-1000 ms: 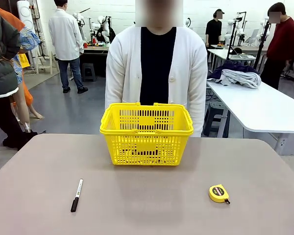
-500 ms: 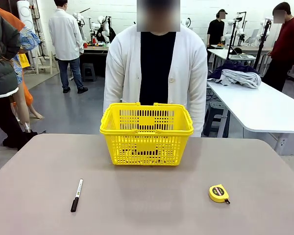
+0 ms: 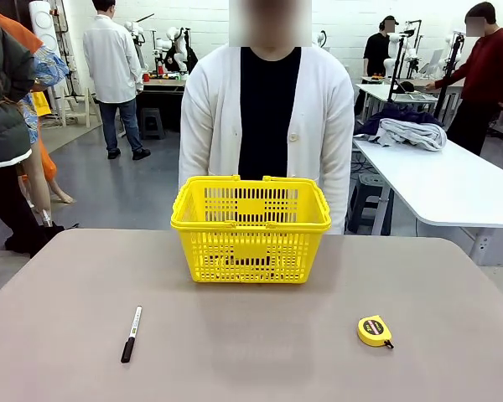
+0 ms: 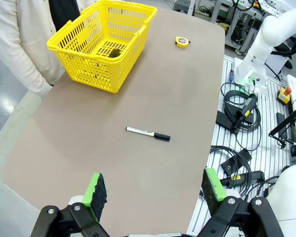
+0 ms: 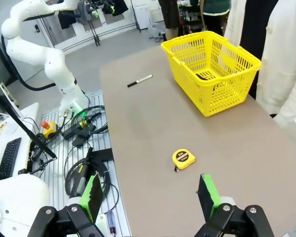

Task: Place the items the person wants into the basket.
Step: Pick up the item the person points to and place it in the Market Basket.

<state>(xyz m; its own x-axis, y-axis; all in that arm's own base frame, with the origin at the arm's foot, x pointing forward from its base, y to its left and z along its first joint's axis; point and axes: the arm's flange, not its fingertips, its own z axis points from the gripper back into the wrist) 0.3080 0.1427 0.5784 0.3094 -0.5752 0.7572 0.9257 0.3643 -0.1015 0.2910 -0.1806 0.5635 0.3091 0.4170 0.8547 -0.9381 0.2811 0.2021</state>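
- You have the basket [image 3: 251, 229] standing upright at the far edge of the bench [image 3: 251, 352], mid-way along it, directly in front of the person [image 3: 268, 126] in the white cardigan.
- Through the lattice in the left wrist view, you can make out a dark item [image 4: 115, 52] on the basket floor; which item it is, you cannot tell.
- Your left gripper [image 4: 155, 187] is spread wide and empty, high over the bench's near-left corner; the basket is well apart from it, toward the far edge.
- Your right gripper [image 5: 150, 193] is likewise spread and empty, above the near-right edge, with the basket well apart.
- The black marker [image 3: 131, 333] lies flat near the near-left part of the bench.
- The yellow tape measure [image 3: 375, 331] sits toward the near-right, closest to your right gripper.
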